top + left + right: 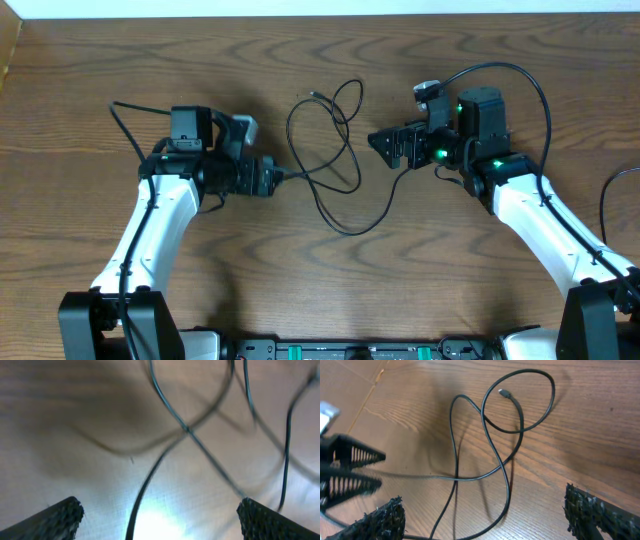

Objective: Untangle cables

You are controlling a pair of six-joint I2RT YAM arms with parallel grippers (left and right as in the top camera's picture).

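Overhead view: cable [345, 232] lies crossed over itself on table [80, 60]. Left gripper [280, 177] and right gripper [382, 141] gape, holding nothing. Next: grasp one strand beside a crossing.

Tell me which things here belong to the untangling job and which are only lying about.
Belong to the job:
thin black cable
left gripper
right gripper

Only there:
thick arm cables
wooden table

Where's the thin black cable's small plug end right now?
Overhead view: the cable's small plug end lies on the wooden table, beyond centre, between the left pincer and right pincer.
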